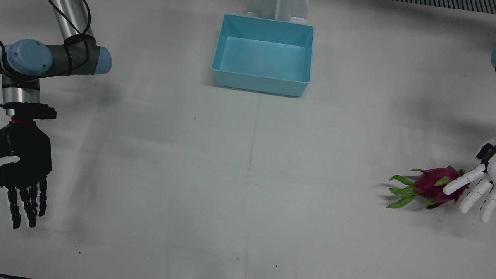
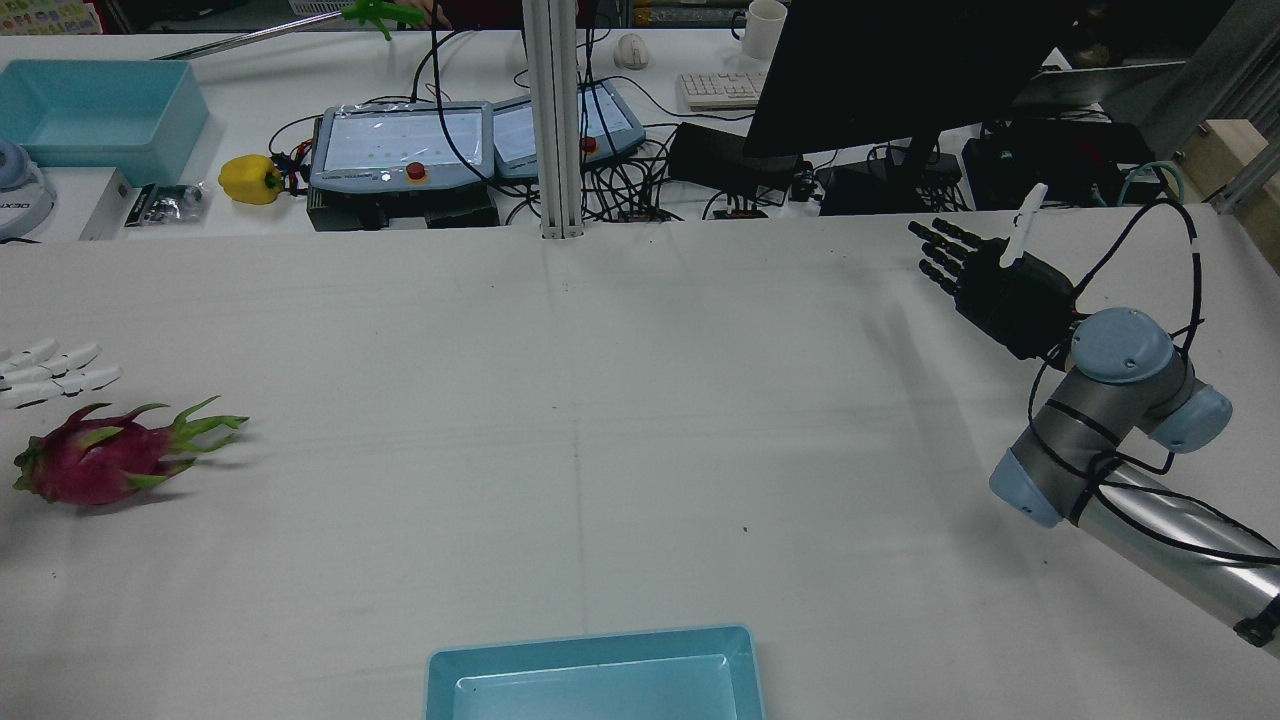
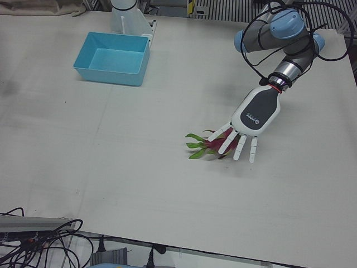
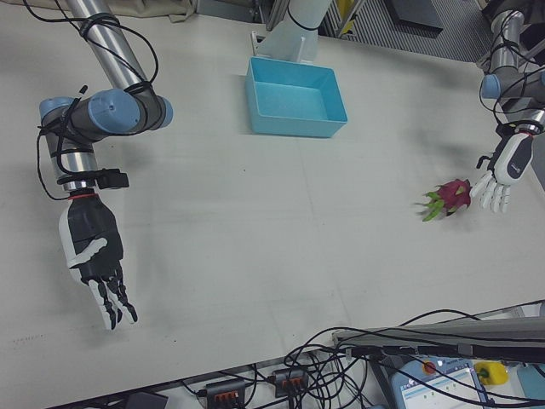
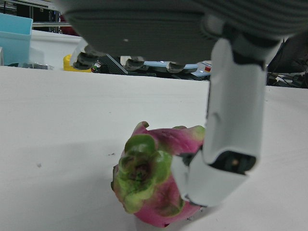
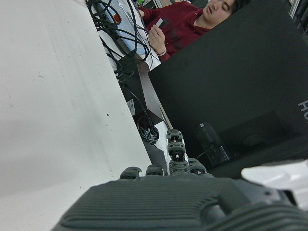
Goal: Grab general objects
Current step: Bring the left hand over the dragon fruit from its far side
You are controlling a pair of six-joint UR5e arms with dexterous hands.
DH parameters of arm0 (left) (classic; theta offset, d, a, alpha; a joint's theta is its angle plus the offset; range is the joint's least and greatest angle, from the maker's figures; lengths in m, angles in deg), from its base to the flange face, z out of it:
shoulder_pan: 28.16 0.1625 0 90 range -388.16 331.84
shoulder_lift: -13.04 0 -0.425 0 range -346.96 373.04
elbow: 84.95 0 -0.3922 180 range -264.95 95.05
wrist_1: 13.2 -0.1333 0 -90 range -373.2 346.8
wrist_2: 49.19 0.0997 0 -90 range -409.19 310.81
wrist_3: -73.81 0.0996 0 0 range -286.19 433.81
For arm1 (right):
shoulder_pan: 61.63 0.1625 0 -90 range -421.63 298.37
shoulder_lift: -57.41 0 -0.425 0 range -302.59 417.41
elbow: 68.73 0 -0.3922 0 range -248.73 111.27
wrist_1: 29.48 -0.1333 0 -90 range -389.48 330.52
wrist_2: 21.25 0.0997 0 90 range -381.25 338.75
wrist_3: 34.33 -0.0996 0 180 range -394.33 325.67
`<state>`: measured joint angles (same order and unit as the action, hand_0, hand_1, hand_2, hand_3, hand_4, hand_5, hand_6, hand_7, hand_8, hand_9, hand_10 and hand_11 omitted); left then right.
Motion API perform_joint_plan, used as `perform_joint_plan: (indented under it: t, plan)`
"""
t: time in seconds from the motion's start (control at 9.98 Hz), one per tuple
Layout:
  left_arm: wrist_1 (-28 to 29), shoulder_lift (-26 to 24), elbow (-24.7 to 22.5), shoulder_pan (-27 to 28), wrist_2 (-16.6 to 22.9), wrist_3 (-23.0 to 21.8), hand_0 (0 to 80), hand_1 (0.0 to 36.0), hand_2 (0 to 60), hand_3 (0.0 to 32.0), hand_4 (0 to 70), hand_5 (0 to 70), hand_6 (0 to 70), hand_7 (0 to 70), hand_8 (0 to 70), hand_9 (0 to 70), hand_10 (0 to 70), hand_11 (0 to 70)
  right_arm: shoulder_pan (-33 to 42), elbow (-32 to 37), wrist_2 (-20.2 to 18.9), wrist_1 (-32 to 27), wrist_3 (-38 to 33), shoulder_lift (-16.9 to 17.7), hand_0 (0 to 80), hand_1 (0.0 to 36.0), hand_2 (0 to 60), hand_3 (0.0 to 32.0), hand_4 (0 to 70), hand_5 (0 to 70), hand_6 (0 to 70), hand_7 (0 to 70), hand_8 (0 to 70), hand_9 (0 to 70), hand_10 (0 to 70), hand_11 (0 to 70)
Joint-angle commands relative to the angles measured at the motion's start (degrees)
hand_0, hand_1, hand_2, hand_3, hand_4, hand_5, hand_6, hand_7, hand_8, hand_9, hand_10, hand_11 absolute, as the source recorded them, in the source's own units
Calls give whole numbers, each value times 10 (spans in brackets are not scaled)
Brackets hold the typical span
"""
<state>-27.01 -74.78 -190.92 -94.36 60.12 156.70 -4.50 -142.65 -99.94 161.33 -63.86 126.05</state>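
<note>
A magenta dragon fruit (image 1: 430,185) with green scales lies on the white table near the robot's left edge, also seen in the rear view (image 2: 85,465), the left-front view (image 3: 207,145) and the right-front view (image 4: 451,195). My white left hand (image 1: 478,188) hovers at the fruit's stem end with its fingers spread, open; no finger touches the fruit (image 5: 149,185). My black right hand (image 1: 24,162) hangs open over bare table on the other side, far from the fruit, and holds nothing (image 2: 995,280).
A light blue bin (image 1: 260,84) stands at the table's middle near the pedestals, with nothing inside. Beyond the far edge are teach pendants (image 2: 400,145), cables, a dark monitor (image 2: 900,70), a yellow pepper (image 2: 250,180) and a seated person (image 6: 187,21).
</note>
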Motion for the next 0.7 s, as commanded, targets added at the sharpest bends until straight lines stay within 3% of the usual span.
perform_joint_plan:
  t: [0.0,0.3,0.6]
  plan:
    - [-31,-2,-2,13,0,-9,539,360,600,320,0,0,0,0,0,0,0,5,0,0,-1,0,0,0,0,0,0,0,0,0,0,0,0,0,0,0]
    - [-31,-2,0,13,0,-9,469,360,600,320,0,0,0,0,0,0,0,0,0,0,0,0,0,0,0,0,0,0,0,0,0,0,0,0,0,0]
    - [-15,-2,3,15,-1,-10,487,360,600,320,0,0,0,0,0,0,0,0,0,0,0,0,0,0,0,0,0,0,0,0,0,0,0,0,0,0]
